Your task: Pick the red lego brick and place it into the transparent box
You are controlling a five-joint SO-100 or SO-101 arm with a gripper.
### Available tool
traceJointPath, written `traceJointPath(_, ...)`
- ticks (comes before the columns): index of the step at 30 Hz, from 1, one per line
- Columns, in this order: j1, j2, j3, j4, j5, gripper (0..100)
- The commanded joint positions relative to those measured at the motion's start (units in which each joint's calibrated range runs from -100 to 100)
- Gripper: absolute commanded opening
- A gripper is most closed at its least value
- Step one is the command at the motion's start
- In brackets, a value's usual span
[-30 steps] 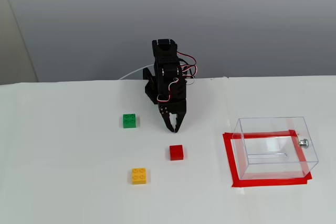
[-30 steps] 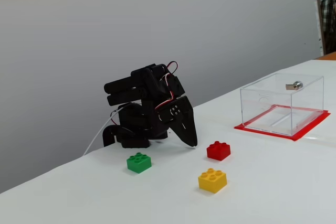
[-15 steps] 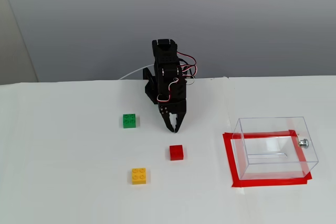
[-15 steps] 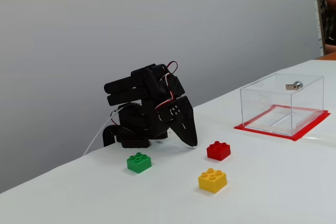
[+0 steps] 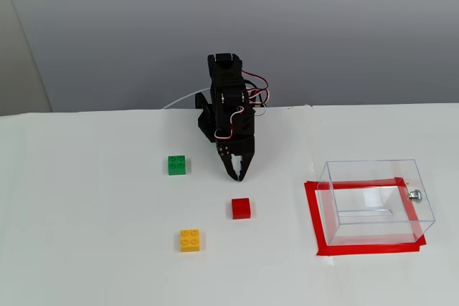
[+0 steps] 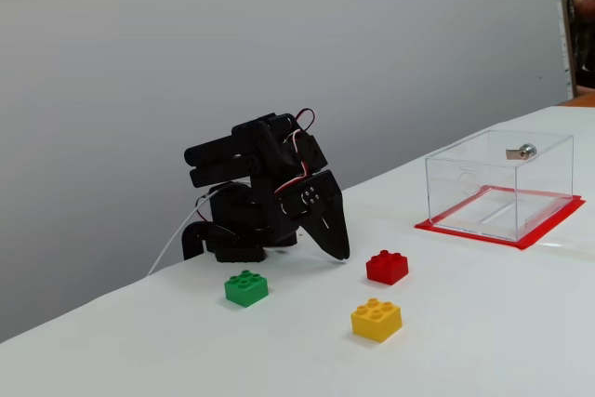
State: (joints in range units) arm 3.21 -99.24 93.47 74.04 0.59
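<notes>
Fingers: gripper (image 5: pixel 239 175) looks closed and empty, tips low | red lego brick (image 5: pixel 241 208) just in front of gripper, apart, on table (image 5: pixel 86 249) | likely light, rigid, slick: pinch flat sides | transparent box (image 5: pixel 373 202) well right, empty

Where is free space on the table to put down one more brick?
Free: the strip between the red lego brick and the transparent box, and everything left of the green brick. Crowded: the patch between gripper, red brick and yellow brick.
</notes>
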Motion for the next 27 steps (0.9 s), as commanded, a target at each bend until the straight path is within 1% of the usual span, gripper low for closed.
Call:
traceJointPath(1, -0.1, -0.5, -1.2, 0.3, 0.2, 2)
traceJointPath(12, -0.1, 0.1, -2.1, 0.2, 0.1, 2)
traceJointPath(16, -0.4, 1.0, -5.4, 0.2, -0.1, 2)
traceJointPath(19, -2.3, 4.6, -7.8, 0.0, 0.2, 2)
traceJointPath(27, -2.9, 17.3, -13.7, -7.9, -0.1, 2)
